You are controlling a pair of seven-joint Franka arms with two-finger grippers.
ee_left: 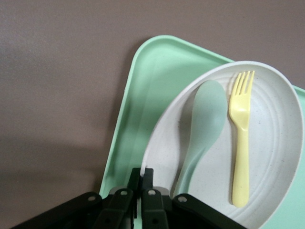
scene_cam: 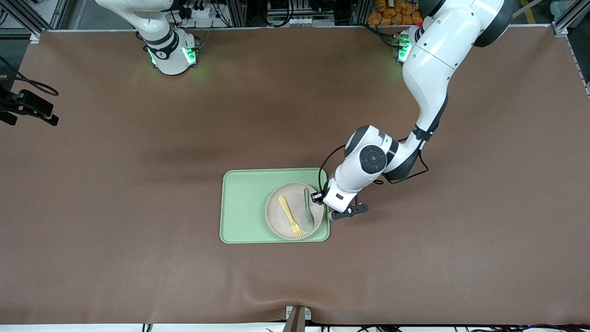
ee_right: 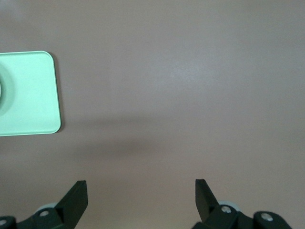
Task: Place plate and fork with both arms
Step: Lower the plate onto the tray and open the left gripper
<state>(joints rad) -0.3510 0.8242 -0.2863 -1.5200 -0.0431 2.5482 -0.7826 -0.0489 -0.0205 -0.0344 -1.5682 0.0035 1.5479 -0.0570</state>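
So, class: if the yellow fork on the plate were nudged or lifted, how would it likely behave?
The fork looks like thin plastic, so it is probably light and fairly stiff. It lies flat on the smooth plate, so a nudge would likely make it slide rather than roll, perhaps into the spoon beside it.

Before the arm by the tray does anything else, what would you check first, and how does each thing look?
1. Plate sits on the green tray: ok.
2. Fork lies on the plate, beside the green spoon: ok.
3. Left gripper has its jaws shut on the plate's rim, at the tray's end toward the left arm: ok.
4. Plate lies flat on the tray rather than tipped: cannot tell.
5. Right gripper waits with jaws open over bare table, holding nothing: ok.
6. Nothing else lies on the tray: ok.
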